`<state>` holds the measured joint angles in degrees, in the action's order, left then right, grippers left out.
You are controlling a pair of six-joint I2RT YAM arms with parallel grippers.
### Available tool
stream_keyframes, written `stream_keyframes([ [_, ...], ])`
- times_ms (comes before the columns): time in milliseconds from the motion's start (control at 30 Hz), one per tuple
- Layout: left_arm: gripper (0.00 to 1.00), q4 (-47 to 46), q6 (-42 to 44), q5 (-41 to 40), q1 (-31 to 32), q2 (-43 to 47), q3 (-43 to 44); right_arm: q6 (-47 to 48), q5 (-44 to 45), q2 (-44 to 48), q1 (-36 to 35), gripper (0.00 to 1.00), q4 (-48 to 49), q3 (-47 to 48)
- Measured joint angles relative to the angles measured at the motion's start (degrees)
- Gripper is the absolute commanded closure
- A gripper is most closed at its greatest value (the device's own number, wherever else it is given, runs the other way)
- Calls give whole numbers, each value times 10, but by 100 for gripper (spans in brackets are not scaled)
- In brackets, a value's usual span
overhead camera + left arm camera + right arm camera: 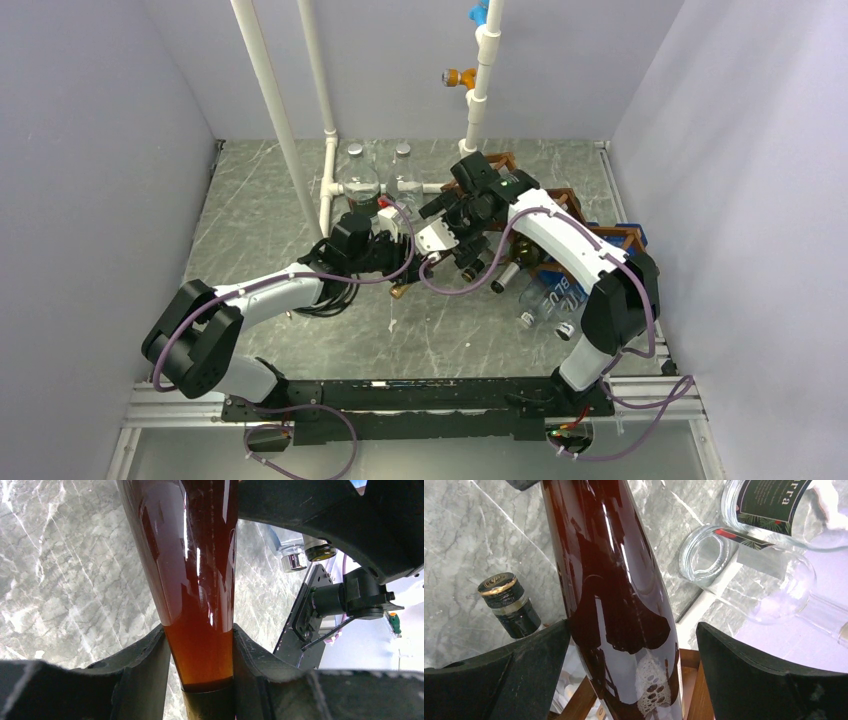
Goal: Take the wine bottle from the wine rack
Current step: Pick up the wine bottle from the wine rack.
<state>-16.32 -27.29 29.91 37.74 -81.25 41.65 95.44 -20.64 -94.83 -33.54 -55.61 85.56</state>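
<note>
We see amber-brown bottle [200, 580], reddish-brown rack [566, 194], grey marble table [260, 220] with white veins, white pipes [270, 90], black fingers [754, 680], white-and-black arms [560, 235].

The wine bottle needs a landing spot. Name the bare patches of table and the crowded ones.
Bare: the left stretch of table between the left wall and white pipes, and the near-centre patch between left arm and right arm. Crowded: the right side around the wine rack and its lying bottles, plus clear bottles by the pipes.
</note>
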Motion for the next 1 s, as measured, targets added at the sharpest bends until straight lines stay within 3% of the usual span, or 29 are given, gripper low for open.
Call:
stream_keyframes([
  [600,100,0,0,1,-1,0,0,11,38,-20,-14,1,34,-28],
  [800,100,2,0,5,-3,1,0,19,48,-27,-22,14,45,-31],
  [1000,100,5,1,9,-6,5,-1,25,63,-27,-31,39,44,-31],
])
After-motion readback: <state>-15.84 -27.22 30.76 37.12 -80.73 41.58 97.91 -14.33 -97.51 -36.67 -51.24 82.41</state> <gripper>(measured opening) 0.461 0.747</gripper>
